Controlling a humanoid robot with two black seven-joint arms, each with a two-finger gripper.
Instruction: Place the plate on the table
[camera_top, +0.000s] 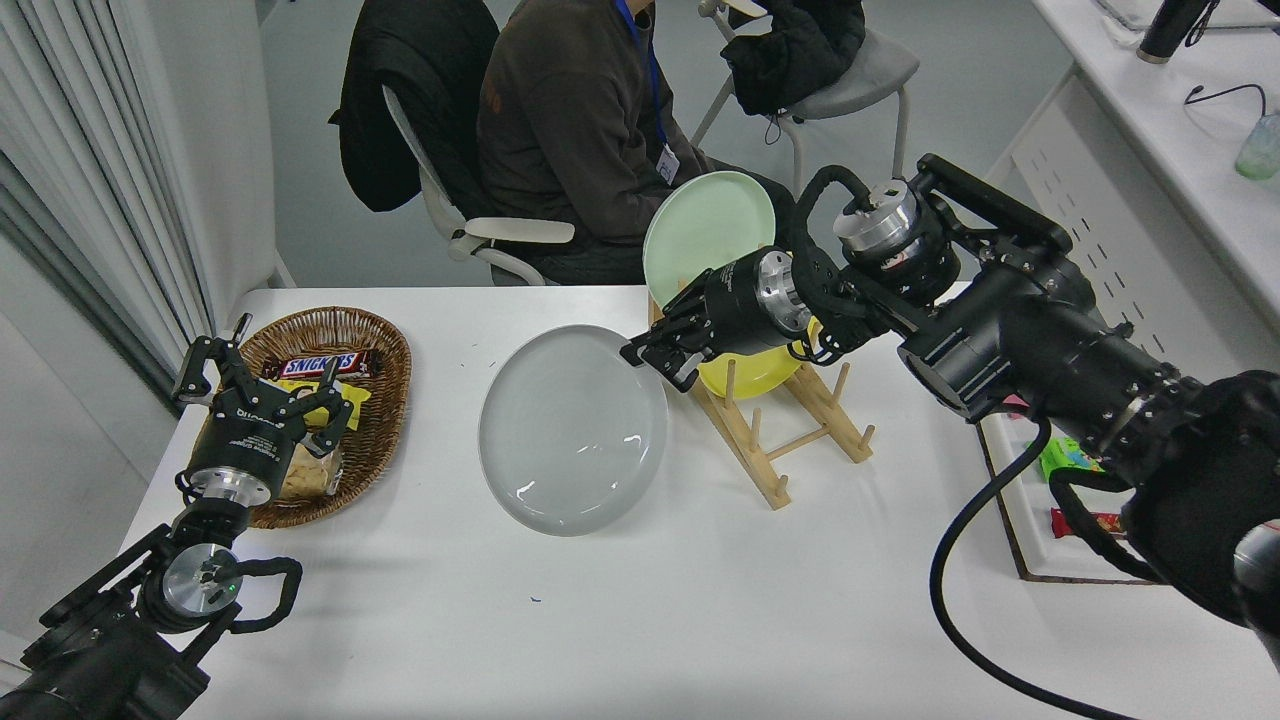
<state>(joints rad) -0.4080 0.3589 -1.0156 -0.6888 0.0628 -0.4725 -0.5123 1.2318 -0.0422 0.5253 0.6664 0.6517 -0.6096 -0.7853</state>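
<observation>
You have the right gripper (660, 362) clamped on the far right rim of the grey plate (572, 430), which sits tilted over the white table (620, 620) just left of the wooden rack (775, 440); whether its lower edge touches the tabletop you cannot tell from here. In the rack stand a yellow plate (740, 375), partly hidden behind the gripper's wrist, and a mint green plate (705, 230) at the far end. Well left of the rack, a wicker basket (380, 400) holds snack packets. Your left gripper (262, 390) rests over the basket's near-left edge with its fingers spread. Right of the rack, the white tray (1010, 480) shows behind the right arm.
</observation>
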